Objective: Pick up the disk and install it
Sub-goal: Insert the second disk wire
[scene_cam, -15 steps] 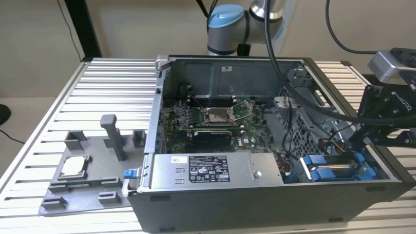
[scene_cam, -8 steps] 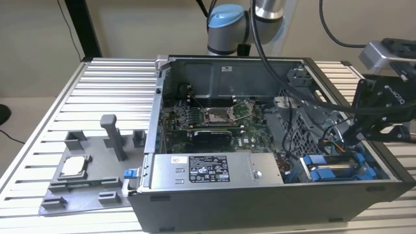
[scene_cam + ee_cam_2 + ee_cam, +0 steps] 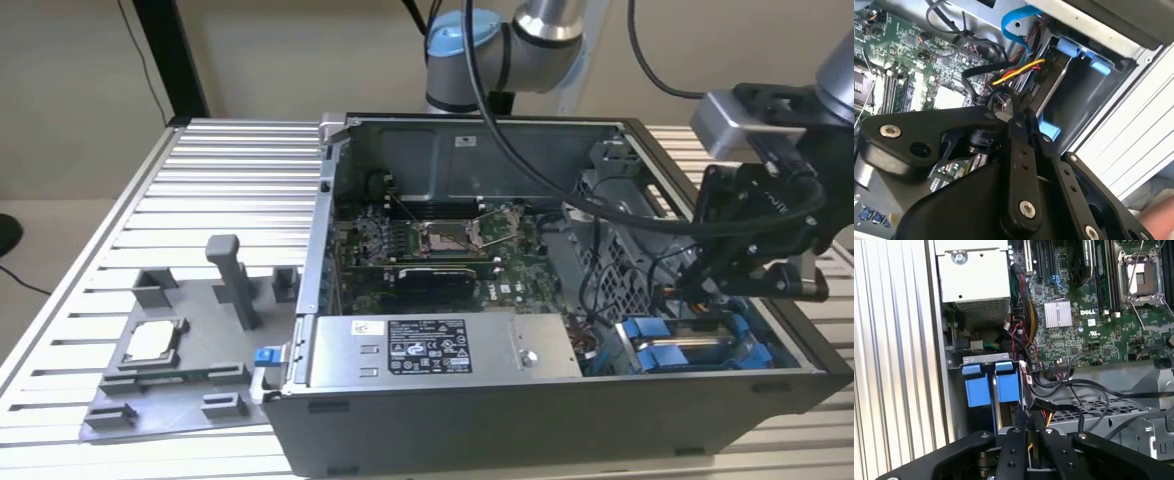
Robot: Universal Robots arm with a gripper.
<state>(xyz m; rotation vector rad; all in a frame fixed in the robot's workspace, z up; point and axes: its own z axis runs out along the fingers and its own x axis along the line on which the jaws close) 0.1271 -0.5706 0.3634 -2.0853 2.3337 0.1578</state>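
The open computer case (image 3: pixel 561 300) lies on its side on the ribbed metal tabletop (image 3: pixel 214 190), with the green motherboard (image 3: pixel 427 250) exposed and the grey power supply box (image 3: pixel 434 348) along its near wall. The arm reaches in from the exterior view's right, and its black claw (image 3: pixel 707 285) hangs over the drive bay at that end of the case. Below it the disk (image 3: pixel 694 345) sits down in the bay, standing on edge between two blue carrier tabs; in the first wrist view those tabs (image 3: pixel 991 385) stand side by side with a thin silver edge (image 3: pixel 997 412) between them, and in the second wrist view the same metal edge (image 3: pixel 1051 92) runs down into the bay beneath blue plastic pieces. The claw's two fingers (image 3: pixel 1026 450) are drawn narrow, almost together, just above the bay; a bundle of yellow, red and black wires (image 3: pixel 1041 415) lies close by them, and whether anything is pinched between the tips is hard to make out. On the exterior view's left a grey fixture plate (image 3: pixel 174 370) rests on the tabletop, carrying a small square silver chip (image 3: pixel 151 342).
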